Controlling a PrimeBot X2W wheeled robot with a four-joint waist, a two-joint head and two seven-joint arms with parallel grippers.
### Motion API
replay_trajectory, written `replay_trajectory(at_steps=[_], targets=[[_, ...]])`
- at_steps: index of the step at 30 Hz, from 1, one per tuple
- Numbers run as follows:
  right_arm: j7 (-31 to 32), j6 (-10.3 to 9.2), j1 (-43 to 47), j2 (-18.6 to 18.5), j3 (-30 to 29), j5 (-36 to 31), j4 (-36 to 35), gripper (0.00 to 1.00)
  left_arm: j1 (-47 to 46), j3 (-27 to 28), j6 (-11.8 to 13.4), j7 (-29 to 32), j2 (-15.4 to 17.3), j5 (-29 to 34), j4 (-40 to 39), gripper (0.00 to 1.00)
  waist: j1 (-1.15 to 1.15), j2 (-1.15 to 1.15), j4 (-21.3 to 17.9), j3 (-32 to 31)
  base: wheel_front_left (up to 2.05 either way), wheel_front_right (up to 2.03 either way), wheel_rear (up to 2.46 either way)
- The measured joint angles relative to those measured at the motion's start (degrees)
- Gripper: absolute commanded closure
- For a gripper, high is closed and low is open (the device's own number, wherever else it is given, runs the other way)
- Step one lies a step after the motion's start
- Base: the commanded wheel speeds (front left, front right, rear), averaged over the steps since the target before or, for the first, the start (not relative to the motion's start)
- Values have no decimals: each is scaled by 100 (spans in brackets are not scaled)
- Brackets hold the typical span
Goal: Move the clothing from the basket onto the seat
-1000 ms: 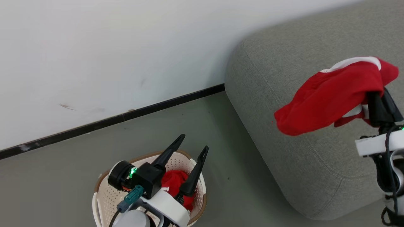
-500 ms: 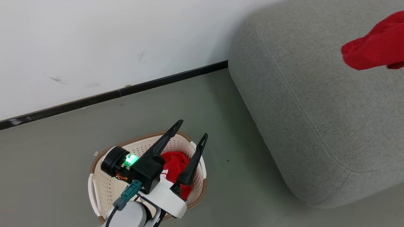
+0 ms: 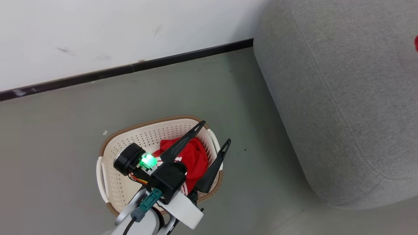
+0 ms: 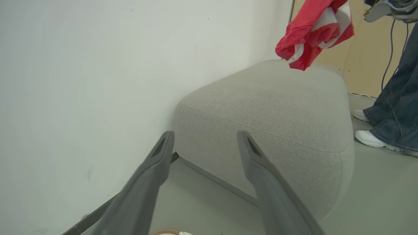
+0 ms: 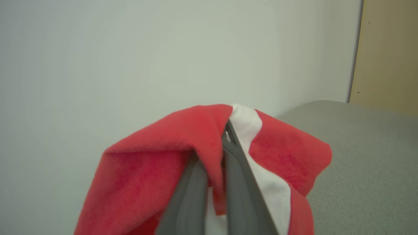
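- The head camera is panning. The wall, floor, basket and seat are all shifting together across the head view, so this is camera motion and the things themselves are not moving.
- The right gripper is clamping a red-and-white garment, with fabric draping over both fingers.
- A second ago the garment was hanging over the seat at the upper right of the head view. Now a red sliver is showing at that view's right edge, so it is travelling further over the seat.
- In the left wrist view the garment is hanging above the far part of the seat top. I cannot tell whether its lowest fold is touching.
- The left gripper is hovering over the basket as before, fingers spread and gripping nothing.
- A second garment is lying in the basket's right half.
- A person's legs are standing beyond the seat.
- Judgement: the carry is nearly finishing. Release comes next, then one more pickup.
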Motion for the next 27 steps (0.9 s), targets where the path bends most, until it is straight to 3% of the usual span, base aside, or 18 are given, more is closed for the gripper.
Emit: replay_trajectory(at_steps=[15,27], targets=[[-203,0,-480,-38,-447,-326,873,100,-288,-187,-55,247,43,172,-428,0,0,0,339,605,0,0,0],[-255,0,-477,561,-449,-555,1418,100,-485,-272,-113,322,53,323,-539,0,0,0,564,1033,0,0,0]])
